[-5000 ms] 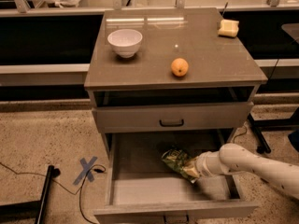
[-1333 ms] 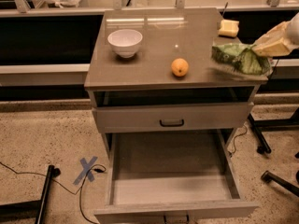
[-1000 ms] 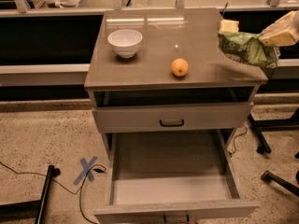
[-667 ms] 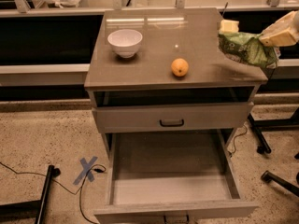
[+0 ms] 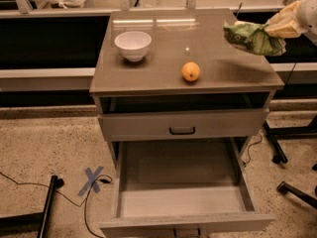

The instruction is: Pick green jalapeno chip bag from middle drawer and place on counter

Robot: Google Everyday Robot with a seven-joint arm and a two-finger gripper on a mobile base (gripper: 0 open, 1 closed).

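I am watching the gripper (image 5: 283, 24) clenching the right end of the green jalapeno chip bag (image 5: 251, 37), holding it in the air just over the counter (image 5: 223, 71) near the back right corner, along the right edge. A round orange fruit (image 5: 191, 72) is sitting toward the front edge, and a white bowl (image 5: 132, 43) is resting toward the back left corner. Below, the middle drawer (image 5: 178, 175) is standing pulled out beneath a shallower drawer front (image 5: 143, 125).

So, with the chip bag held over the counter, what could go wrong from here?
The gripper, at the counter's right edge, holds the green jalapeno chip bag by one end above that edge. Released there, it might slide off. Gripped so narrowly by the jaws, it could also slip early.
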